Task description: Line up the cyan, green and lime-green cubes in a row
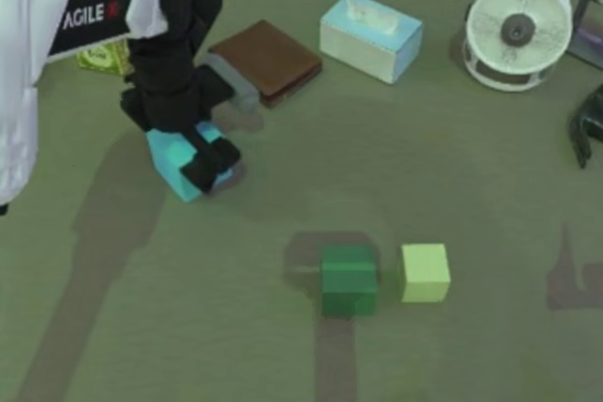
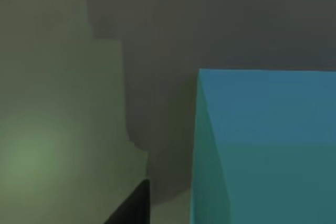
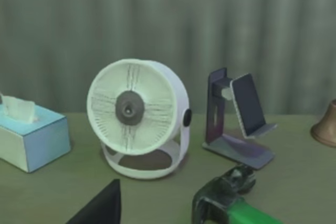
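Left of centre in the top view, the left gripper [image 1: 205, 159] sits on the cyan cube [image 1: 181, 163], its black fingers open around the block. Lower centre, the green cube [image 1: 348, 279] and lime-green cube [image 1: 425, 272] stand just beside each other, apart. The right gripper [image 1: 586, 129] is out of the top view; I cannot tell its finger spread.
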